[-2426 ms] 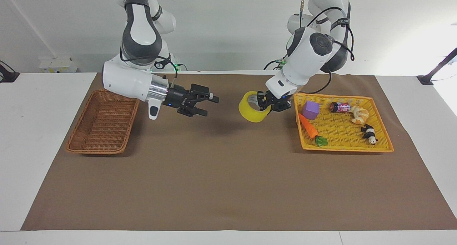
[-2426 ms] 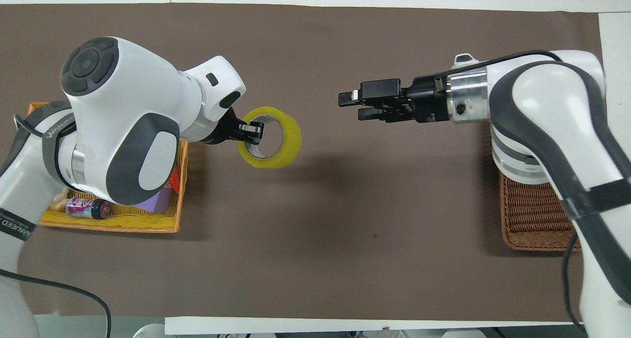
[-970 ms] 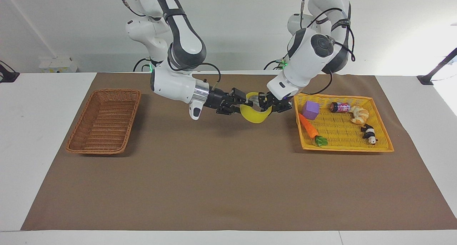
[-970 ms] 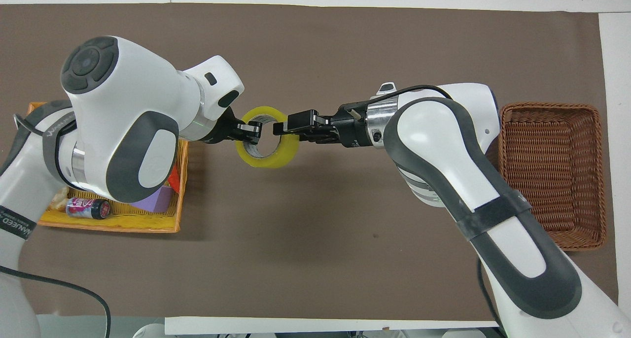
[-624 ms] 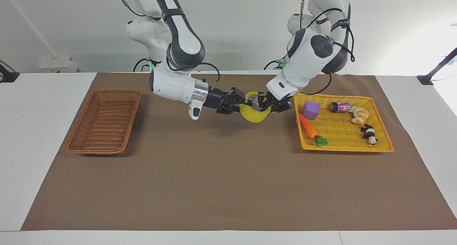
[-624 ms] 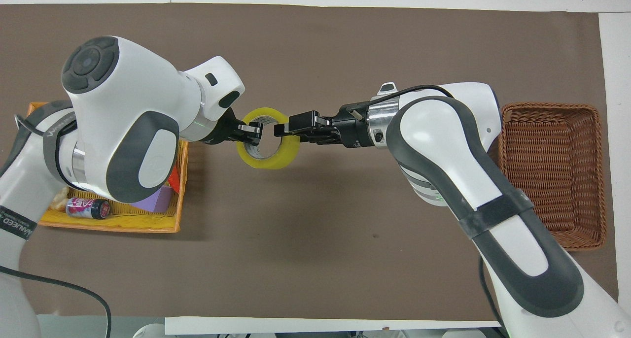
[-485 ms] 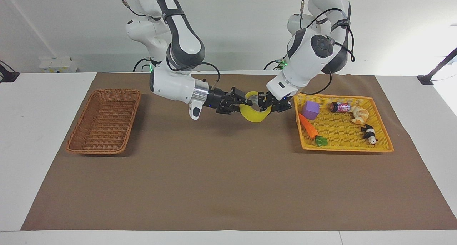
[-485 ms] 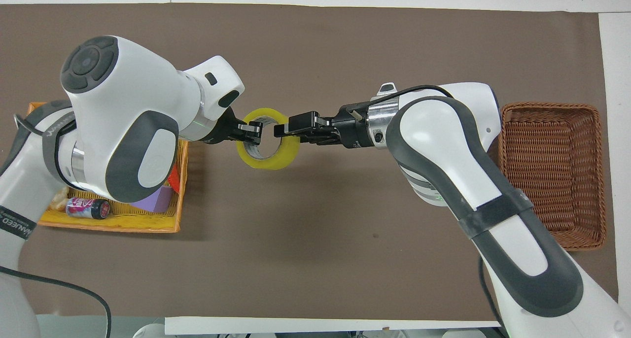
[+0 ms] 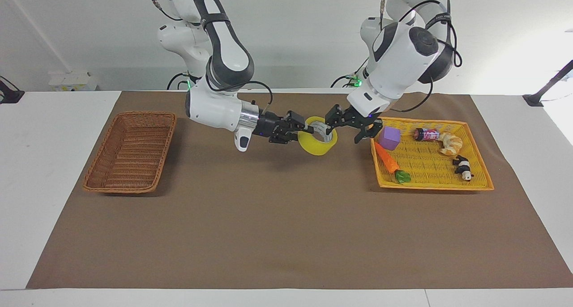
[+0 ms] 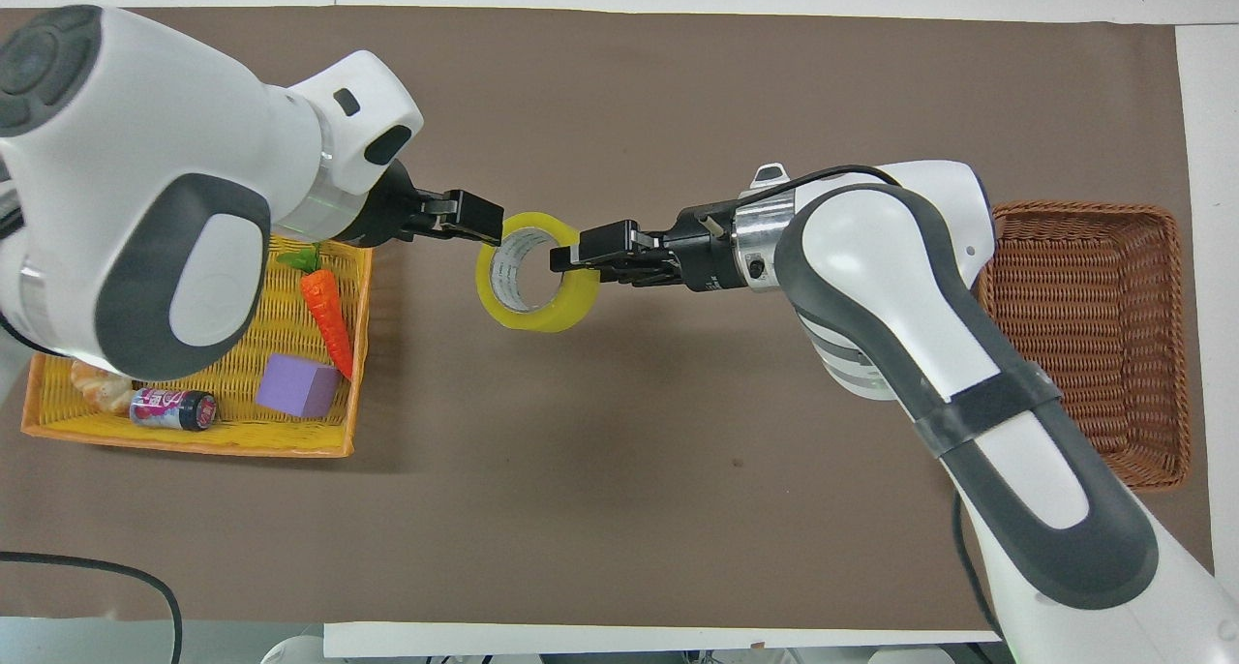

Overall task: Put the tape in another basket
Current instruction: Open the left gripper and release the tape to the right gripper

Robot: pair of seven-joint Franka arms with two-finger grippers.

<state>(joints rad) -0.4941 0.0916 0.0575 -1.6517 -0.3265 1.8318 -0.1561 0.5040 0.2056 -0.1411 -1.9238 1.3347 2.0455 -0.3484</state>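
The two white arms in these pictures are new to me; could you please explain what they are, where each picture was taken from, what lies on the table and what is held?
They are two robot arms, each ending in a two-finger gripper. One picture looks across the table at the robots; the other looks down from above their end.

The right gripper is shut on the tape, a yellow roll held up over the brown mat. The left gripper is open beside the roll, not gripping it.

The brown wicker basket sits toward the right arm's end with nothing in it. The yellow tray toward the left arm's end holds a purple block, a toy carrot, a small bottle, a pastry and a black-and-white toy.
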